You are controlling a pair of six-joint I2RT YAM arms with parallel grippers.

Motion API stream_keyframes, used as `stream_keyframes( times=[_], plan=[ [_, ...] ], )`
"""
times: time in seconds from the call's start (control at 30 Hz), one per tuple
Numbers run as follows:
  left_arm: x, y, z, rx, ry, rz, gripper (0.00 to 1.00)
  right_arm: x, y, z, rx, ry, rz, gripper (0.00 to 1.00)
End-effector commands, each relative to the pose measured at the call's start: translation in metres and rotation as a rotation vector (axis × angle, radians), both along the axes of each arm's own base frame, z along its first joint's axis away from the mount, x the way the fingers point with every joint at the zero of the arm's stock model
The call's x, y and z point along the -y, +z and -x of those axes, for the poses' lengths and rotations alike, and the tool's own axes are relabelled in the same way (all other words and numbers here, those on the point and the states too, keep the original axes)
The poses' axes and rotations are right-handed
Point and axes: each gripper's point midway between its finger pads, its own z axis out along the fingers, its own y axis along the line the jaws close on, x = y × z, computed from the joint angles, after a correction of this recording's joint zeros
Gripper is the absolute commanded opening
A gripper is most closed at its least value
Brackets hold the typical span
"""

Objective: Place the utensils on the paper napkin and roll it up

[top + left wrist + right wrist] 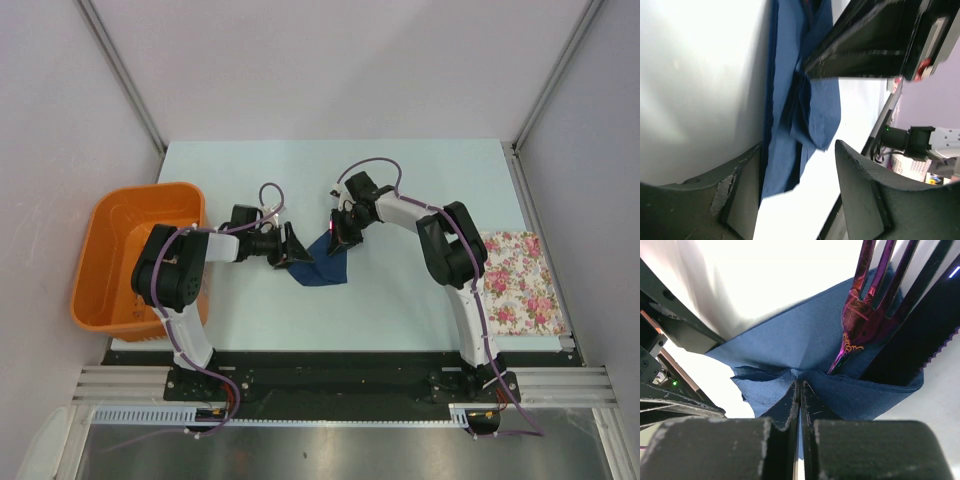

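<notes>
Status of right gripper (338, 238): clamped shut on a fold of the thin dark navy blue paper napkin (318, 268) at mid-table. Left gripper (290, 247): jaws apart, opposite napkin edge lying between them. Glossy purple metal fork (862, 315): tucked into the fold, long axis running straight away from the right fingertips, tines outermost.

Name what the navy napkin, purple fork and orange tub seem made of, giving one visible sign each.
Navy napkin: likely thin matt paper; sharp creases, fuzzy edges. Purple fork: probably coated metal, glossy; bright reflections along the tines. Orange tub: apparently moulded plastic; smooth, uniformly coloured walls.
</notes>
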Motion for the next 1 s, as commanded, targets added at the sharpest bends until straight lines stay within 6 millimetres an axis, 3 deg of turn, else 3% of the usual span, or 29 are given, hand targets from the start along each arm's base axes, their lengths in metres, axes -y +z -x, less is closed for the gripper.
stream_keyframes(
  times=[0.0,0.17,0.4,0.63,0.97],
  plan=[
    [-0.018,-0.014,0.029,-0.102,0.011,-0.048,0.62,0.015,-0.058,0.017,-0.052,0.002,0.157,0.01],
    [-0.019,-0.009,0.031,-0.109,0.026,-0.039,0.56,0.014,-0.058,0.016,-0.051,-0.002,0.154,0.01],
    [-0.017,-0.001,0.015,-0.072,0.041,-0.035,0.43,0.012,-0.058,0.017,-0.051,-0.001,0.153,0.0],
    [-0.026,-0.008,0.016,-0.09,0.041,-0.074,0.24,0.011,-0.057,0.016,-0.046,0.004,0.157,0.0],
    [0.002,0.039,0.012,-0.013,-0.04,0.061,0.08,0.007,-0.056,0.014,-0.042,0.008,0.153,0.0]
  ],
)
